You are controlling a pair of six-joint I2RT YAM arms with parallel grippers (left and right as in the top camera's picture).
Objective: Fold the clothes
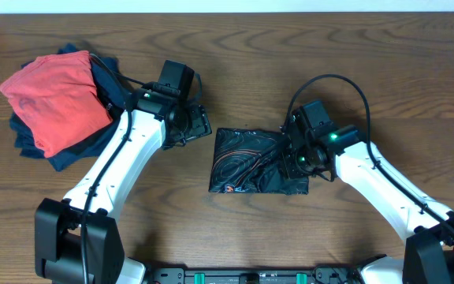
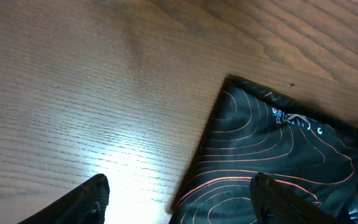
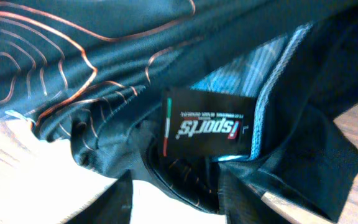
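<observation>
Centrally: folded jersey (image 1: 254, 162); right end effector (image 1: 296, 160) open over its edge, left end effector (image 1: 198, 122) open beside.

The wooden desk (image 1: 235, 237) carries a folded black jersey (image 1: 247, 162) at centre and, upper left, a red garment (image 1: 57, 99) atop navy garments (image 1: 77, 150).

A black neck label (image 3: 209, 121) inside the jersey (image 3: 73, 56) is showing the word "sports" in white — upside down in the right wrist view, with a green, white and red stripe along one edge. The smaller line on it is too blurred to read. White lettering (image 2: 296, 119) on the jersey's front is showing too, but unreadable.
</observation>
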